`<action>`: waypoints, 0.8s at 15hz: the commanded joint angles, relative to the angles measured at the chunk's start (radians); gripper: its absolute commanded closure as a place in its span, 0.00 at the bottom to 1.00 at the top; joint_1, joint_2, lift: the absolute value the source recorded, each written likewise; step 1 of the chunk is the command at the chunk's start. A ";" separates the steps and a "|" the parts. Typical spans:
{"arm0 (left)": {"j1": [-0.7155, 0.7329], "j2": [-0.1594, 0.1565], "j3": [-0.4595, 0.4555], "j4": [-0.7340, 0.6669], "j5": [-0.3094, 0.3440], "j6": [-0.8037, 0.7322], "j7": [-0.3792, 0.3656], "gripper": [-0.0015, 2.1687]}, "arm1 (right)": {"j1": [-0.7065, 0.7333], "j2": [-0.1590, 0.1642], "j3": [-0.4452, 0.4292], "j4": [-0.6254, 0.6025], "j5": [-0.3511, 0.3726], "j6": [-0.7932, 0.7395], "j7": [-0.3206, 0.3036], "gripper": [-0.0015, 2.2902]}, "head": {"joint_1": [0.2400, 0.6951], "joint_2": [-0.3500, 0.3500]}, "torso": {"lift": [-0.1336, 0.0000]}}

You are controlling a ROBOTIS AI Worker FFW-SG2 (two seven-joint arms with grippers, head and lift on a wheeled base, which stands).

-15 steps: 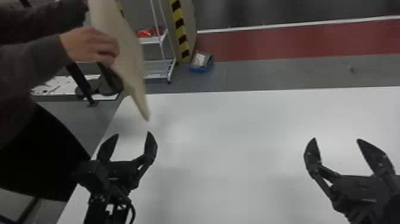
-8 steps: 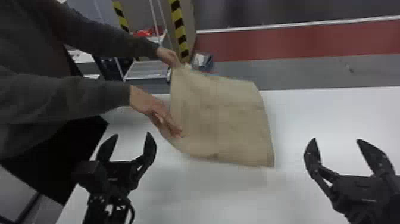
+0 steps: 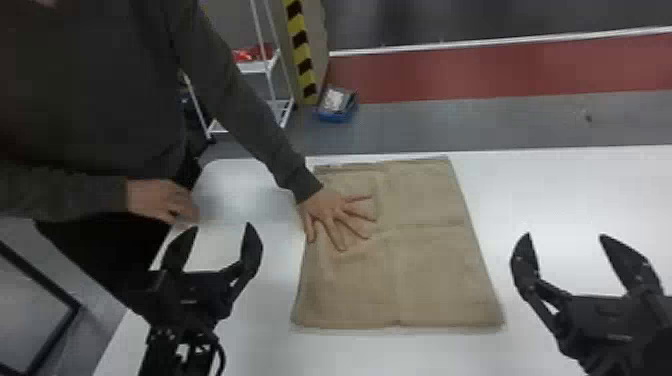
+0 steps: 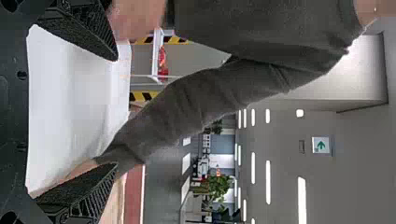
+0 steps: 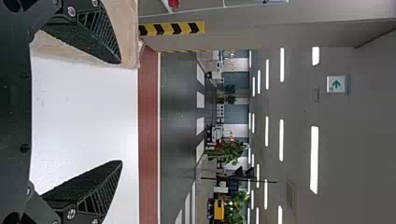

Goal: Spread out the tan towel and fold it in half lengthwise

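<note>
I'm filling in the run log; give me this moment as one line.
tan towel: flat on table | person's hand: on towel | left gripper: open | right gripper: open

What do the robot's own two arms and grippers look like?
Both the left gripper and right gripper are black, each with two flat, pointed fingers, ribbed along the side, with rough-textured inner faces. Round silvery screws sit at their bases. A black cable loops beside the black left arm.

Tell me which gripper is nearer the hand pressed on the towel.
Left: the left gripper is just left of that hand; the right gripper is farther, past the right edge of the towel.
</note>
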 commanded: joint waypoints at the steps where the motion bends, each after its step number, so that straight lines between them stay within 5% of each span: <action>1: 0.001 0.002 -0.001 0.000 0.000 0.002 0.000 0.04 | 0.000 0.001 0.000 0.000 0.000 0.000 0.000 0.05 | 1.00 0.80 | 0.06; 12: 0.001 0.003 -0.001 0.000 0.000 -0.001 -0.003 0.04 | 0.003 0.001 -0.006 -0.001 0.000 0.000 0.000 0.05 | 1.00 0.79 | 0.06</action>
